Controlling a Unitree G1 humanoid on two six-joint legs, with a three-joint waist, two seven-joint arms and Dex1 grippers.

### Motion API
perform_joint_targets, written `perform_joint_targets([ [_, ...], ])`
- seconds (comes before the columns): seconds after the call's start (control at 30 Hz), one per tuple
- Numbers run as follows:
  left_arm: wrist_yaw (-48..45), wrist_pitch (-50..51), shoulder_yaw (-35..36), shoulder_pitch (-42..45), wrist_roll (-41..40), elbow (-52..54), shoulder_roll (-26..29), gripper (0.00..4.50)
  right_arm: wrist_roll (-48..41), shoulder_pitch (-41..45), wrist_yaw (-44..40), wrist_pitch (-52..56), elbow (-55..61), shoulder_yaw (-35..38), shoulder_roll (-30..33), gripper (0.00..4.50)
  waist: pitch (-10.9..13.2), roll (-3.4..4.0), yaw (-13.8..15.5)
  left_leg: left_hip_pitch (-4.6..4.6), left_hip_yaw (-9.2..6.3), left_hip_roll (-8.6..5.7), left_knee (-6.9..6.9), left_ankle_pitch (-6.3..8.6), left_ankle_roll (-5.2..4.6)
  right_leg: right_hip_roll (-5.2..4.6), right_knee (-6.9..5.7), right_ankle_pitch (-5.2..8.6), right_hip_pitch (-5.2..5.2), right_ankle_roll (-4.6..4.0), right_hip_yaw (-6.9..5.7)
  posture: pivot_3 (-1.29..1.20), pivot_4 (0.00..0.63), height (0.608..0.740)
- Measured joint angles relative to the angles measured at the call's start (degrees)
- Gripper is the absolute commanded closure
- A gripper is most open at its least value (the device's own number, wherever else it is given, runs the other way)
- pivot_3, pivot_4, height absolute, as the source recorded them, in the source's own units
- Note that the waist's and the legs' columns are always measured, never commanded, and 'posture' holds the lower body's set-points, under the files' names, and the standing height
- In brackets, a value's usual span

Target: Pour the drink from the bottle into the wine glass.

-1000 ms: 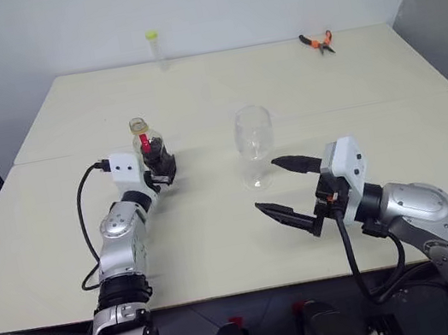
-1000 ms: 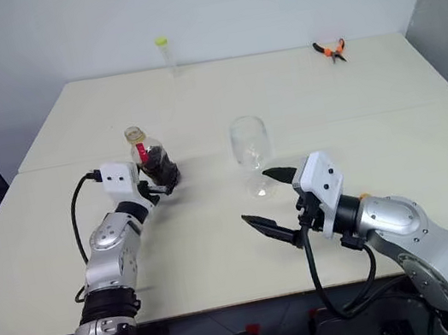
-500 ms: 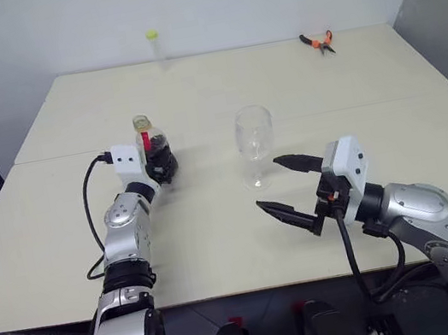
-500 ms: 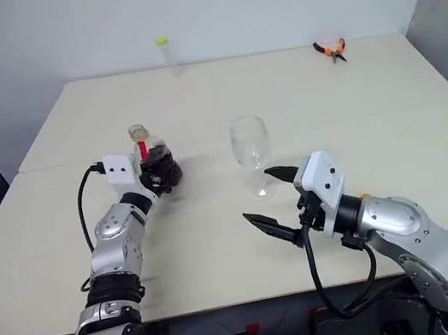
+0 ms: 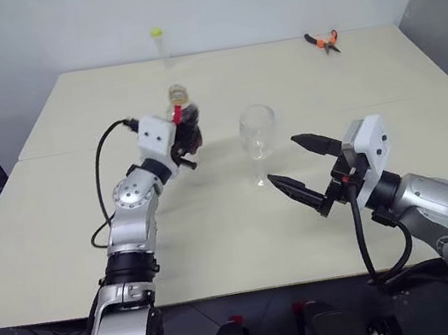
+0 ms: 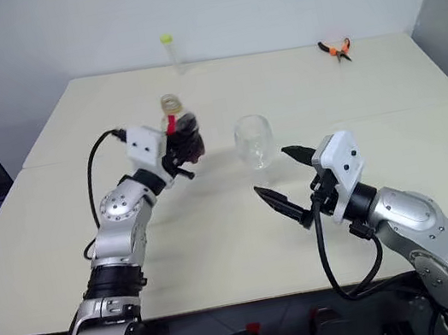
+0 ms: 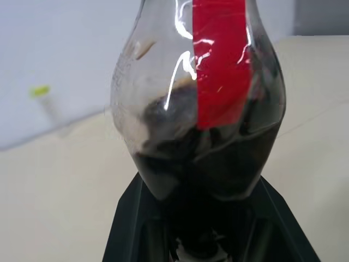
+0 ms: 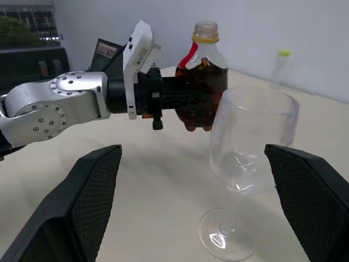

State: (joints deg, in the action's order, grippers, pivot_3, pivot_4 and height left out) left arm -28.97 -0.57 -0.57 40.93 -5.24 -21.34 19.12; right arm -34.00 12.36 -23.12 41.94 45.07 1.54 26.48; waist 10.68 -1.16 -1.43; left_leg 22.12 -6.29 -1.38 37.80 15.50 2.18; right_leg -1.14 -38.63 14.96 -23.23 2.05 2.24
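The left end effector (image 5: pixel 187 142) is clenched around the lower body of the bottle (image 5: pixel 185 123), holding it upright and clear of the surface (image 5: pixel 219 238). The right end effector (image 5: pixel 297 171) stands released, its two black fingers (image 5: pixel 296 191) spread wide and pointing toward the wine glass (image 5: pixel 258 139), one on each side of it in the right wrist view, touching nothing.

There is one bottle, one wine glass, one thin clear tube (image 5: pixel 158 46) with a yellow-green cap, and one pair of orange-handled pliers (image 5: pixel 321 42); the tube and pliers sit well apart at the far edge.

The bottle is small, squat and clear, with a red strip running down from the neck and an open mouth ringed in yellow-orange. The drink (image 8: pixel 203 87), dark brown, fills roughly its lower half. The wine glass stands upright on its foot just beside the bottle, clear and empty.

The left arm reaches forward and inward, forearm raised, a black cable looping from its wrist. The right arm is bent, its wrist roughly level above the surface.
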Motion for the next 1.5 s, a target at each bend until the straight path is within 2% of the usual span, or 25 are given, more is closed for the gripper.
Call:
perform_joint_targets([
  [0.3, -4.4, -9.2, -6.2, 10.3, 5.7, -7.8, -0.2, 3.71, 1.2, 1.4, 2.9, -0.1, -0.2, -0.7, -0.9, 0.00, 0.0, 0.00, -0.5, -0.03, 0.12, 0.00, -0.05, 0.00, -0.01, 0.08, 0.00, 0.00, -0.02, 0.00, 0.04, 0.00, 0.150, 0.740],
  [0.53, -4.2, -17.3, -6.8, 14.4, 9.7, -15.1, 2.4, 3.71, 1.7, 2.1, 3.4, -0.7, -0.3, -2.5, -2.3, 0.00, 0.0, -0.01, -0.3, 0.01, 0.10, -0.04, -0.06, 0.01, -0.01, 0.09, 0.00, 0.00, -0.05, 0.00, 0.03, 0.00, 0.150, 0.740],
  [1.0, -4.3, -29.6, -7.1, 14.9, 13.3, -21.8, 6.6, 3.74, 6.0, 6.5, 4.9, -2.7, -5.4, -5.0, -5.5, 0.00, 0.0, -0.01, -0.3, 0.03, 0.07, -0.07, -0.05, 0.01, -0.02, 0.09, -0.03, -0.06, -0.07, -0.10, 0.01, 0.00, 0.150, 0.740],
  [1.5, -2.7, -39.3, -10.5, 17.7, 22.2, -27.4, 10.0, 3.74, 10.3, 6.5, 5.7, -2.8, -8.2, -5.2, -5.9, 0.00, 0.0, -0.01, -0.4, 0.04, 0.11, -0.10, -0.02, 0.01, -0.03, 0.11, -0.14, -0.08, -0.10, -0.14, 0.01, 0.00, 0.150, 0.740],
])
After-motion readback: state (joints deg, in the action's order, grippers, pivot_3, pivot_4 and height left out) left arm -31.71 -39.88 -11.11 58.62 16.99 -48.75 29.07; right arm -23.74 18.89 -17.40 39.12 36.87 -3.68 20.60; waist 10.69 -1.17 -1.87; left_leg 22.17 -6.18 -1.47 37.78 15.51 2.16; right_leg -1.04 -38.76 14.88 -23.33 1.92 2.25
